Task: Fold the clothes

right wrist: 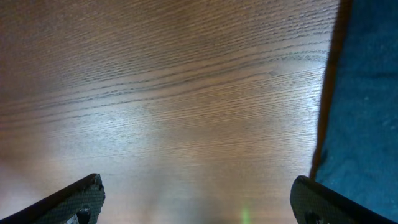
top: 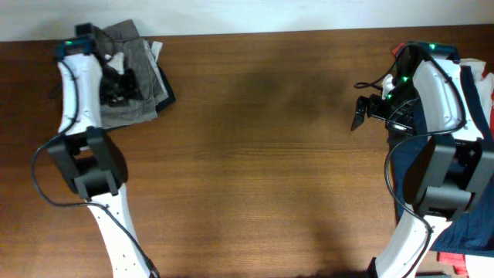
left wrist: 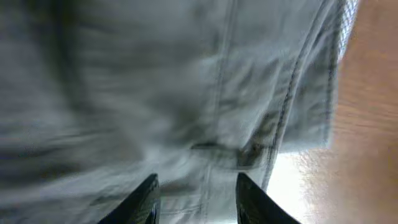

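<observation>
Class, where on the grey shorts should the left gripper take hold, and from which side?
Grip the grey shorts at their stitched hem edge, coming from the table side; the layers end there, free, so the left gripper could likely pinch them.

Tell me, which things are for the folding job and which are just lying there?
For the job: grey shorts; navy, red and white clothes; left gripper; right gripper.
Just there: wooden table.
</observation>
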